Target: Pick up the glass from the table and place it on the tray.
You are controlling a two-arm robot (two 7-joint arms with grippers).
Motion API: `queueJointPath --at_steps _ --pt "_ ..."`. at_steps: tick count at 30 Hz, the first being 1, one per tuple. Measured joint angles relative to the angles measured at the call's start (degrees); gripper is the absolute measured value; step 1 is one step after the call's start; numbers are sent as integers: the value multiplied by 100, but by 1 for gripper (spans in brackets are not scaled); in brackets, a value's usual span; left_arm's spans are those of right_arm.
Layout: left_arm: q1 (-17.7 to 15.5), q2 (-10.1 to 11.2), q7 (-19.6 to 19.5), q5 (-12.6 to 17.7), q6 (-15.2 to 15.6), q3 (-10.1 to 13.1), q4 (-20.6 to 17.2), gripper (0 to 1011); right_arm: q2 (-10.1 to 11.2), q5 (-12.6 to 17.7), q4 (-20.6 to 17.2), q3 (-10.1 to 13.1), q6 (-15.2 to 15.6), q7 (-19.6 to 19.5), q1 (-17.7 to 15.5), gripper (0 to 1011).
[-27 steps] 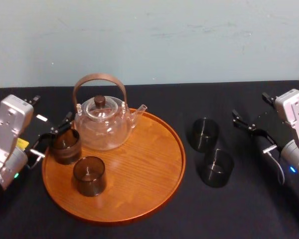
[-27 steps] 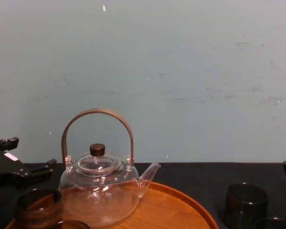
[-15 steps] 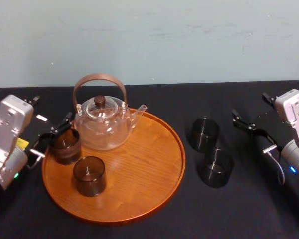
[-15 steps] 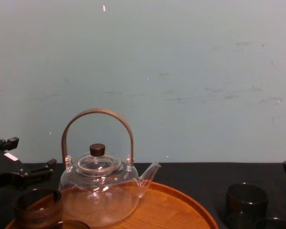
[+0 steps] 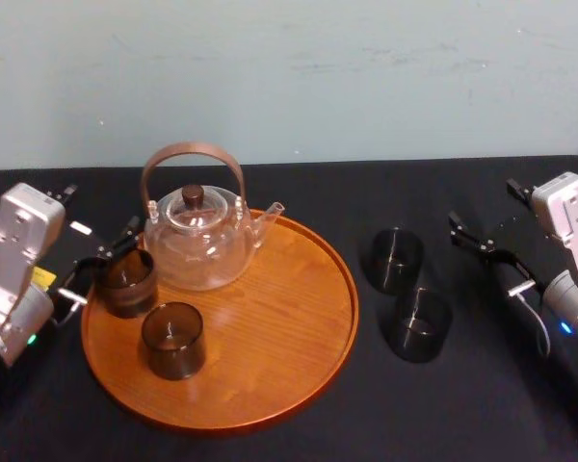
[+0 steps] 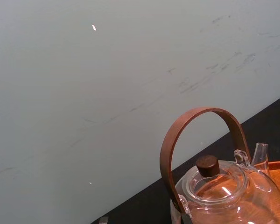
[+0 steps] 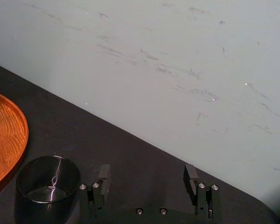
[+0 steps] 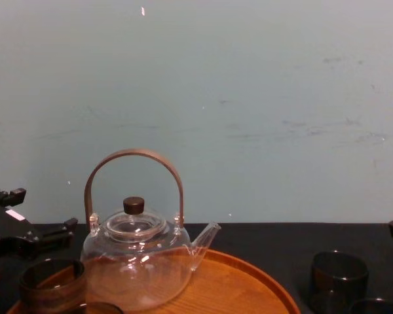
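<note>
Black worktop (image 5: 270, 183) carries the tray (image 5: 289, 318), where a dark glass (image 5: 127, 282) stands at the left rim, just beside the left gripper's (image 5: 101, 210) wide-spread fingers. The right gripper (image 7: 147, 175), fingers also wide, hangs near two glasses (image 5: 394, 260) on the worktop.

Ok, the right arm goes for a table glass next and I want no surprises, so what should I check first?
1. Right gripper open: ok.
2. Far dark glass tumbler upright on the matte black table: ok.
3. Near dark glass tumbler apart from it: cannot tell.
4. Bare room on the round orange-brown wooden tray: ok.
5. Left gripper away from the brown glass at the tray's left edge: not ok, it sits right by it.
</note>
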Motion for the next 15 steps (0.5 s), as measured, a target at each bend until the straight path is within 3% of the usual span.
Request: queueJointPath --at_steps 15 --pt "0 0 0 0 0 0 0 1001 0 0 0 0 0 0 0 1002"
